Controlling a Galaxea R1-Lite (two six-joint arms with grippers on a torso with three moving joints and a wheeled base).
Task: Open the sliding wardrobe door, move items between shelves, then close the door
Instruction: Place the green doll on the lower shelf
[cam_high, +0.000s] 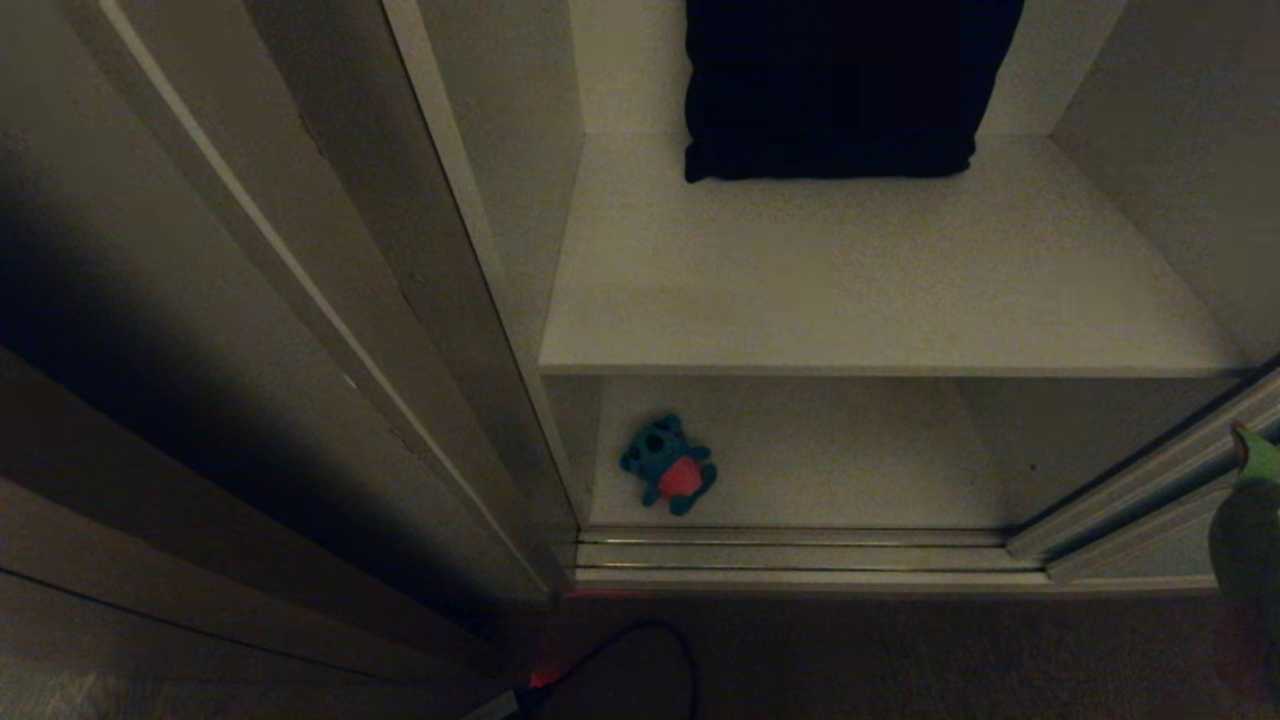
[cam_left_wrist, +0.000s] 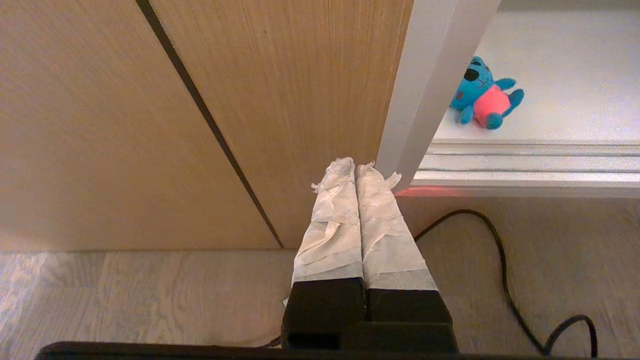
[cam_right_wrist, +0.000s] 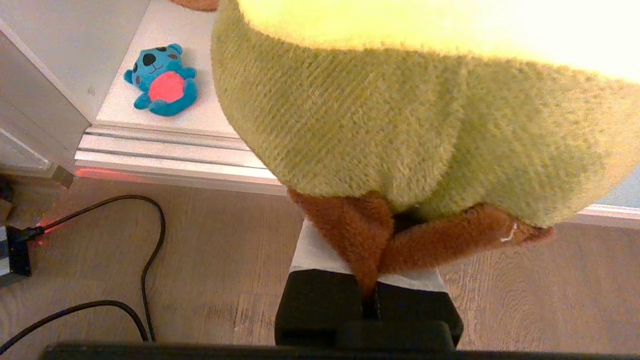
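The right gripper (cam_right_wrist: 367, 280) clenches the avocado toy (cam_right_wrist: 425, 115) by a brown leg. The left gripper (cam_left_wrist: 356, 172) is closed, empty. On the bottom shelf (cam_high: 850, 460), the teal monster (cam_high: 670, 465) lies at eight o'clock.

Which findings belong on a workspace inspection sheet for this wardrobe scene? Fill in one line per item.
Surface: upper shelf holds only a dark cushion at the back; lower shelf holds one toy.
Job's things: teal monster lies on the lower shelf near its left end; avocado toy is off the shelves, in the right claw; sliding door stands open at the right.
Clutter: nothing seen.
Grippers: left claw shut, empty, beside the wooden side board; right claw shut on the avocado toy.
Cables: black cable on the floor.
Surroundings: ribbed floor track.
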